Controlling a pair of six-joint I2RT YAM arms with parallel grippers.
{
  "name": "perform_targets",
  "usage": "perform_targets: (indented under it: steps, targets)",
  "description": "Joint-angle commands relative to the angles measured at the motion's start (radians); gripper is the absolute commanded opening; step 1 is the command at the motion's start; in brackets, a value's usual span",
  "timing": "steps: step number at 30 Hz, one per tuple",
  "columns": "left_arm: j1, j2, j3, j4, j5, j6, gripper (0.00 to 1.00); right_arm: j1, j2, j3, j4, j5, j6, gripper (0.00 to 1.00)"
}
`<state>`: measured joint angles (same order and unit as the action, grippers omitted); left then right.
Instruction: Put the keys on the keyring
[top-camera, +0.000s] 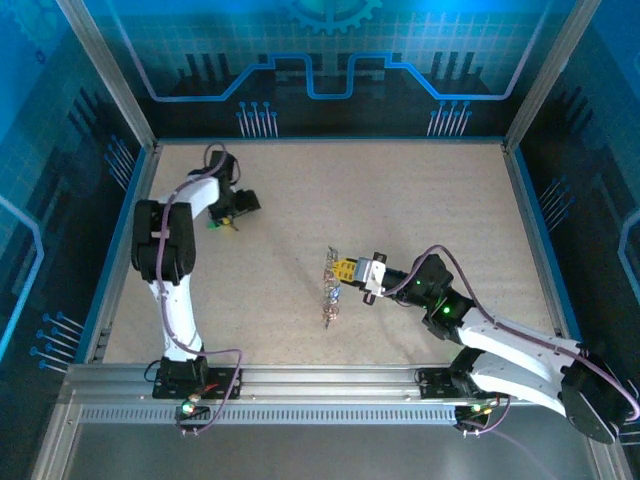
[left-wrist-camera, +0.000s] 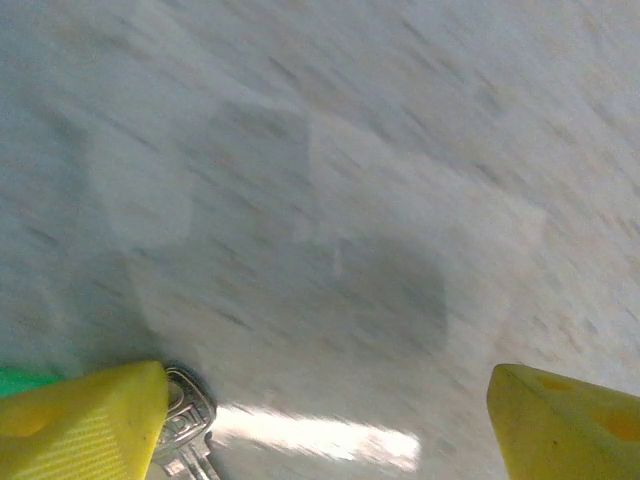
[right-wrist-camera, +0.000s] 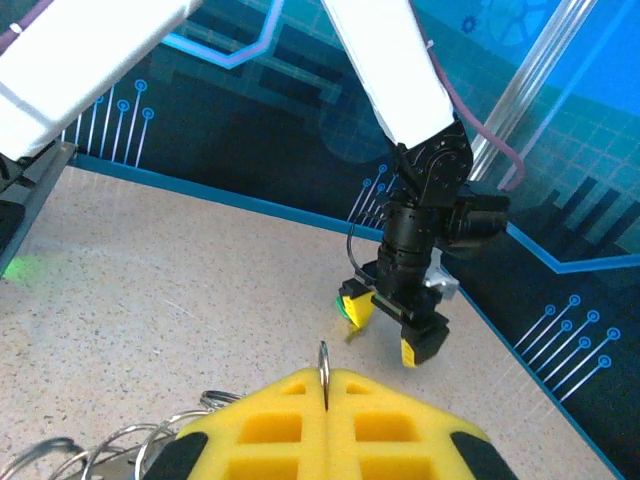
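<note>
Much bare table (top-camera: 285, 235) lies between left end effector (top-camera: 228, 214) and keyring (top-camera: 330, 290)

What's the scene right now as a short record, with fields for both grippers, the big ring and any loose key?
left gripper: open, yellow fingers wide apart, low over the beige table
loose key: small, silvery metal, right beside one left finger; green plastic tag next to it
right gripper: shut on the keyring
keyring: large thin silvery metal ring, pinched edge-on
keys on ring: small silvery bunch, mid-table
</note>
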<state>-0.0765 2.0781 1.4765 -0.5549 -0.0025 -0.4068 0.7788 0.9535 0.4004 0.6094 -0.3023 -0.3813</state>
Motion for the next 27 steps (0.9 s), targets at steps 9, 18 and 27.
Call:
perform_targets:
  steps: [9, 18, 27]
  targets:
    - [-0.421, -0.018, -0.117, 0.106, 0.092, -0.203, 0.85, 0.001, -0.074, 0.037, -0.014, 0.065, 0.002, 0.0]
    - [-0.616, -0.034, -0.029, 0.179, 0.129, -0.197, 0.83, -0.045, -0.182, -0.019, -0.019, 0.065, 0.032, 0.0]
    - [-0.587, -0.256, 0.066, 0.063, 0.151, -0.073, 0.83, -0.068, -0.297, -0.018, -0.152, 0.052, 0.014, 0.0]
